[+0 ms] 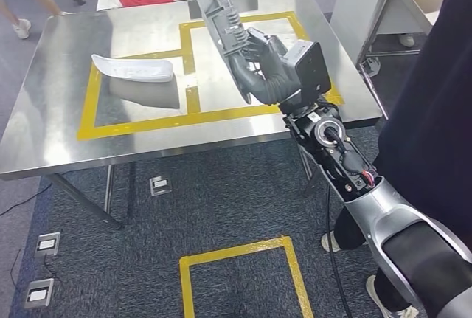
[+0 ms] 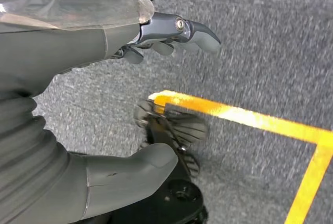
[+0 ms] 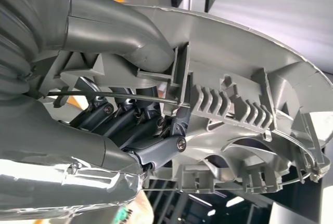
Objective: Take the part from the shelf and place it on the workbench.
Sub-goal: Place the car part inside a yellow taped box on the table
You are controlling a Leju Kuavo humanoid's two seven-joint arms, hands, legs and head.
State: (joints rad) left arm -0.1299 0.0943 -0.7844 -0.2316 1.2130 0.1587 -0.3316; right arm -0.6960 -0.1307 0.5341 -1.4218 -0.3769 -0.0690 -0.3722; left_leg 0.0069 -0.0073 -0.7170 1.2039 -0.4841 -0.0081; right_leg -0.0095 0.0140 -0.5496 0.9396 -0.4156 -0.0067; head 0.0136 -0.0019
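Right arm (image 1: pixel 356 178) reaching forward and up, right hand (image 1: pixel 262 63) with fingers (image 3: pixel 129 117) wrapped around the grey part (image 1: pixel 214 1) (thumb pressed along its ribbed side). Left hand (image 2: pixel 117 89) hanging low, fingers apart, holding nothing.

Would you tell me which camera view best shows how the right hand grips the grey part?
The right wrist view: the right hand closes around the grey part close up. The head view shows the hold from farther off, over the workbench. The left wrist view faces the floor.
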